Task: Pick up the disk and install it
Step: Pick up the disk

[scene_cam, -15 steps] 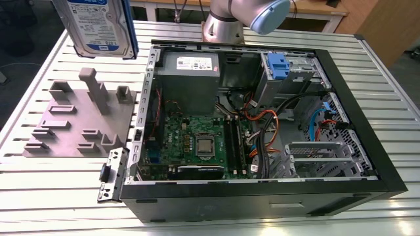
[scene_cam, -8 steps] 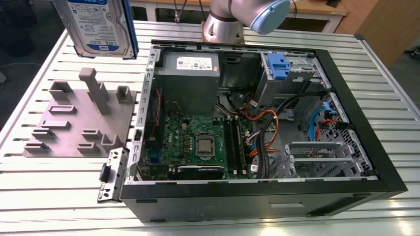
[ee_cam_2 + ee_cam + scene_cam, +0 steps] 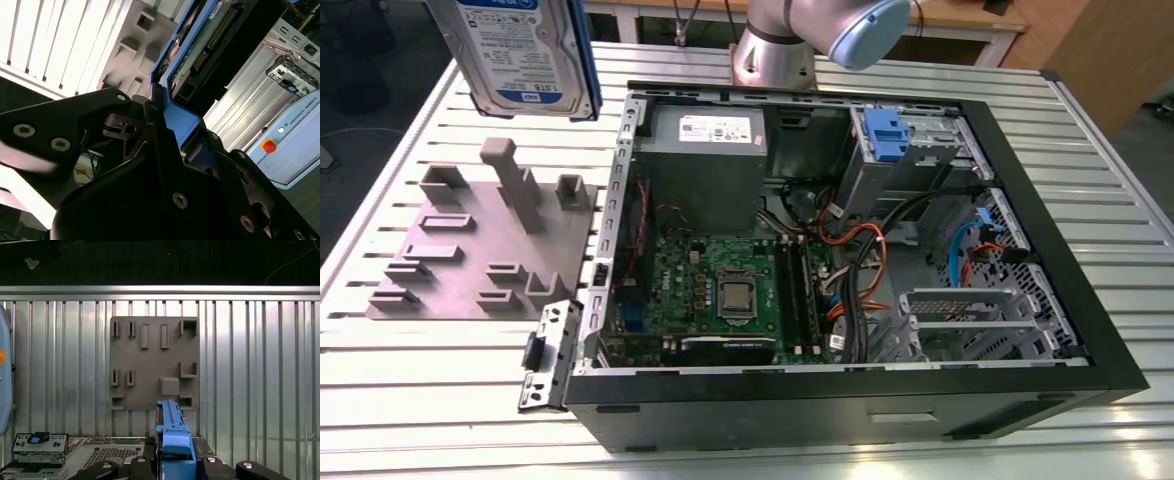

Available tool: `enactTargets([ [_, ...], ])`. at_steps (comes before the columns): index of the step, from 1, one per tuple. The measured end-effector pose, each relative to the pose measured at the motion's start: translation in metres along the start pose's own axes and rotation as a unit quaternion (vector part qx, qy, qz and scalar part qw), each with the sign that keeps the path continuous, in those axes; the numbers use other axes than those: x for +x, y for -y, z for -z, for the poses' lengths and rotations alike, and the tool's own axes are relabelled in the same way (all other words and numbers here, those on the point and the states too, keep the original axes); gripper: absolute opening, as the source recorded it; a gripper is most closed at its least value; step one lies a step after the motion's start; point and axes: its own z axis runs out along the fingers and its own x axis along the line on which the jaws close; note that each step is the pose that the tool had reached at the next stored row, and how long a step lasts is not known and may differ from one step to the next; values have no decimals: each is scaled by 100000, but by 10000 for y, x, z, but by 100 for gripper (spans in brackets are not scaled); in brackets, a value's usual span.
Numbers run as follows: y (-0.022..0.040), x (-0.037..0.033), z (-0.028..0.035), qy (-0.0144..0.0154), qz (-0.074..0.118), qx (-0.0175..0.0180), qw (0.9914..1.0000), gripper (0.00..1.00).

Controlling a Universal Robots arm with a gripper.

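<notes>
The disk [image 3: 520, 55], a silver drive with a white-and-blue label in a blue bracket, hangs upright in the air at the exterior view's upper left. It is above the grey fixture plate [image 3: 467, 250] and off to the left of the open computer case [image 3: 854, 250]. In both wrist views my gripper [image 3: 175, 460] [image 3: 172, 125] is shut on the disk's blue bracket edge [image 3: 170, 425] [image 3: 182, 122], with black fingers on either side. The disk's green circuit-board side [image 3: 195, 55] shows in the second wrist view. The fixture plate [image 3: 152, 365] lies straight below on the slatted table.
Inside the case sit a grey power-supply box [image 3: 707, 150], a motherboard [image 3: 720, 290], loose cables [image 3: 854, 250] and a drive bay with a blue latch [image 3: 887, 135] at the far right corner. The arm's base [image 3: 781, 45] stands behind the case. A side bracket [image 3: 547, 355] sticks out at the case's left.
</notes>
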Motion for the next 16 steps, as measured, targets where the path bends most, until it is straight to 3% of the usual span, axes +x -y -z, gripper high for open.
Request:
enactTargets([
  [10, 2, 6, 0, -14, 9, -4, 100000, 36],
  [16, 10, 86, -4, -133, 2, 4, 100000, 36],
])
